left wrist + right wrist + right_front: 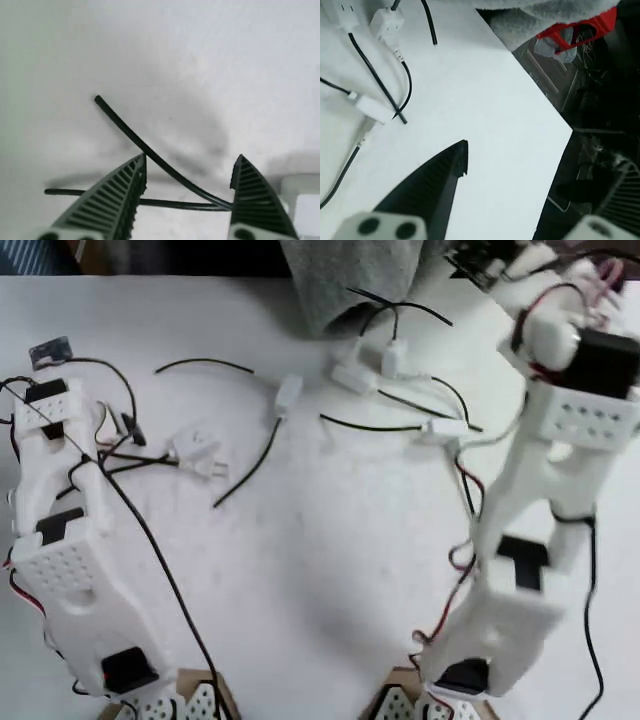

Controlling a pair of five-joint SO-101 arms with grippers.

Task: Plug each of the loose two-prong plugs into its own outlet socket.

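Several white plugs and sockets on short black cords lie across the far half of the white table (330,570). A two-prong plug (200,452) rests close to the left arm (60,540). Another plug (288,393) lies mid-table, two socket blocks (352,375) sit by the grey cloth, and one plug (445,427) lies near the right arm (560,440). My left gripper (190,162) is open low over the table, with a black cord (150,150) running between its fingers and a white block (302,197) beside one finger. My right gripper (545,165) is open over the table's far edge, away from a plug (372,107) and two sockets (385,20).
A grey cloth (350,280) hangs over the table's far edge. Red and black arm wires (465,540) trail across the right side. Beyond the edge the right wrist view shows a dark floor with a red object (580,30).
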